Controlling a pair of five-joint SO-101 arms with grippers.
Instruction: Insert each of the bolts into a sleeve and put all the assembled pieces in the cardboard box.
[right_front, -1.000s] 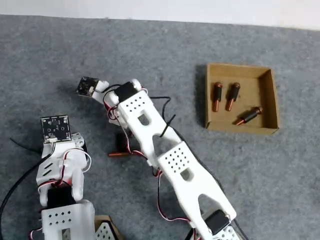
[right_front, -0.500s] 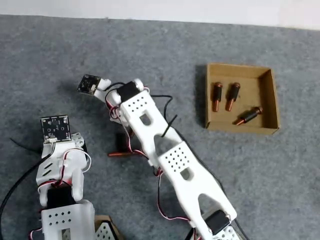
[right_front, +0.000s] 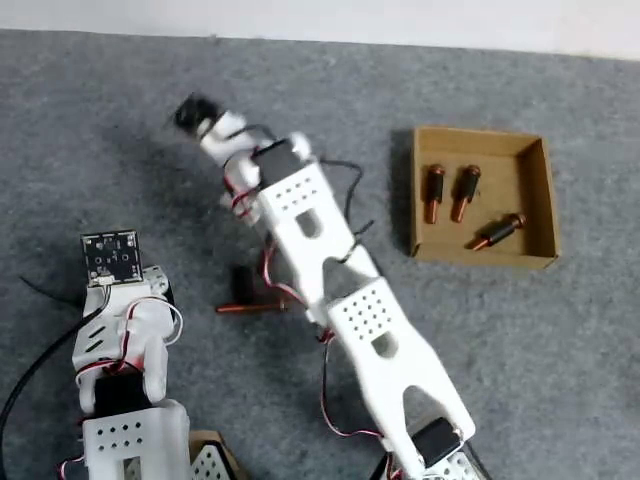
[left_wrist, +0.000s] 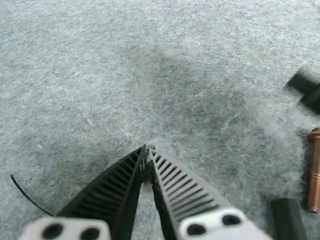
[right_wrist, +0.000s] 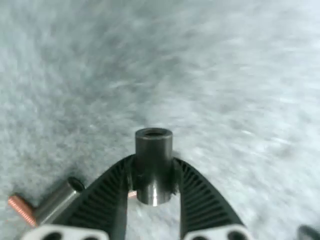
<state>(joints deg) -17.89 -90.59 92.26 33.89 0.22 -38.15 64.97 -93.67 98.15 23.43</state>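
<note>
Between the fingers of the right claw (right_wrist: 153, 167) stands a dark sleeve (right_wrist: 153, 147), gripped upright with its open bore facing up, over the grey worktop (right_front: 100, 120). Seen from the high view, the right arm (right_front: 345, 300) stretches diagonally from the near edge toward the far left of the worktop. Partway along it, a second sleeve (right_front: 242, 283) lies on the worktop just beside a loose copper bolt (right_front: 245, 308), whose one end is hidden under the arm; whether the two touch I cannot tell. The left claw (left_wrist: 147, 161) is closed with nothing between its fingers, its tips low over bare worktop, and the left arm (right_front: 125, 350) sits at the near left corner. Well apart to the right, the cardboard box (right_front: 480, 258) holds three assembled pieces (right_front: 465, 192), each a bolt pushed into a sleeve: two lie side by side toward the far wall, and the third lies tilted nearer the front wall.
</note>
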